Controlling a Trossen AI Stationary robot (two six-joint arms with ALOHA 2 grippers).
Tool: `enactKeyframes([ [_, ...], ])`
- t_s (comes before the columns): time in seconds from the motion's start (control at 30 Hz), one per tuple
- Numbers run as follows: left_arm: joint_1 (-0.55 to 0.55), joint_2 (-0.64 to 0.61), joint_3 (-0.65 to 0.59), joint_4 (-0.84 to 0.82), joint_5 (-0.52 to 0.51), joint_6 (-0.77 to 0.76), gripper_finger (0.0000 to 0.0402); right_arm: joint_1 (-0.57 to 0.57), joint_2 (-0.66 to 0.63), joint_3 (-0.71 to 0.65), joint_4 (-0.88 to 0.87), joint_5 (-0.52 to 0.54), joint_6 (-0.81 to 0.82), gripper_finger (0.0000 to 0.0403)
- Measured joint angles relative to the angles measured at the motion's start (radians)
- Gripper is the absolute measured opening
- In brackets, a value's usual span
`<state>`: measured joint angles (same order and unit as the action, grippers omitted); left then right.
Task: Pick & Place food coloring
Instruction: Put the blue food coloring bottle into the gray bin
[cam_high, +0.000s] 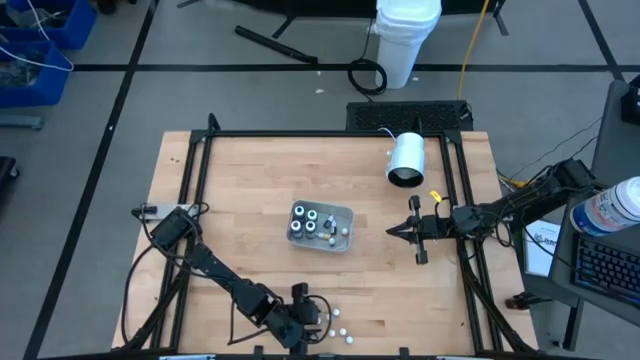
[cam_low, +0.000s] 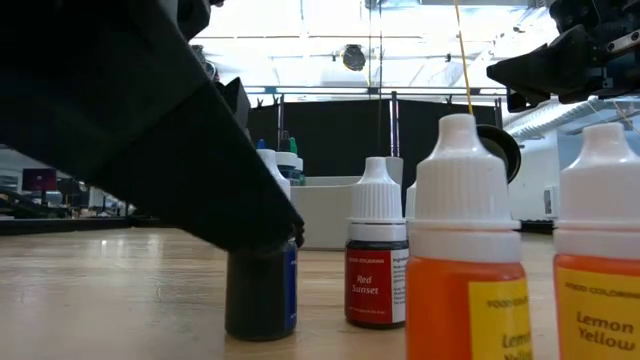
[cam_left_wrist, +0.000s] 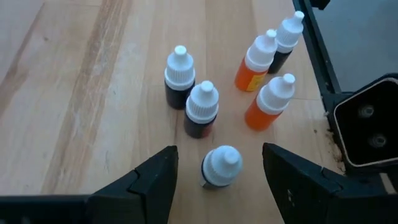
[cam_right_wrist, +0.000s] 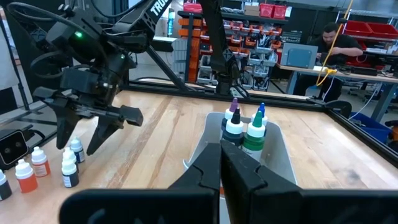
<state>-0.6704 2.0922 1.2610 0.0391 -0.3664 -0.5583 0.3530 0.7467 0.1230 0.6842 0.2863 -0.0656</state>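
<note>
The left gripper (cam_left_wrist: 219, 171) hovers with its fingers spread apart on either side of one dark food coloring bottle (cam_left_wrist: 220, 167), near the table's front edge, well apart from the grey tray (cam_high: 343, 213). Five more white-capped bottles stand just beyond that bottle: two dark (cam_left_wrist: 179, 77), two orange (cam_left_wrist: 268, 102), and one farther off. The tray, at mid-table, holds several upright bottles (cam_right_wrist: 255, 134). The right gripper (cam_high: 392, 232) waits beside the tray, fingers pressed together and empty. A white cylinder (cam_high: 406, 159) lies behind the tray.

Left gripper (cam_low: 250, 215) hides blue bottle (cam_low: 289, 285) body; lemon yellow bottle (cam_low: 600, 250) cut by frame edge
</note>
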Motion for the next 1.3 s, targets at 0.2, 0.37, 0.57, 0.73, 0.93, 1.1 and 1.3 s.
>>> enactKeyframes([
  [0.2,0.001,0.000,0.005,-0.001,0.000,0.004,0.0231,0.000,0.000,0.000,0.000,0.000,-0.001,0.0000],
  [0.37,0.002,0.000,0.005,-0.013,0.000,0.004,0.0176,0.000,0.000,0.000,0.000,0.000,-0.001,0.0000],
  [0.57,0.002,0.000,0.005,-0.012,0.001,0.004,0.0093,0.000,0.000,0.000,0.000,0.000,-0.002,0.0000],
  [0.73,0.002,0.000,0.005,-0.011,0.009,0.014,0.0071,0.000,0.000,0.000,0.000,0.000,-0.002,0.0000],
  [0.93,0.002,-0.023,0.045,-0.062,0.050,0.108,0.0088,0.000,0.000,0.000,0.000,0.000,-0.002,0.0000],
  [1.1,0.001,-0.110,0.058,-0.220,0.019,0.148,0.0085,0.000,0.000,0.000,0.000,0.000,0.001,0.0000],
  [1.3,0.003,-0.262,0.058,-0.397,-0.080,0.171,0.0071,0.000,0.000,0.000,0.000,0.000,-0.001,0.0000],
])
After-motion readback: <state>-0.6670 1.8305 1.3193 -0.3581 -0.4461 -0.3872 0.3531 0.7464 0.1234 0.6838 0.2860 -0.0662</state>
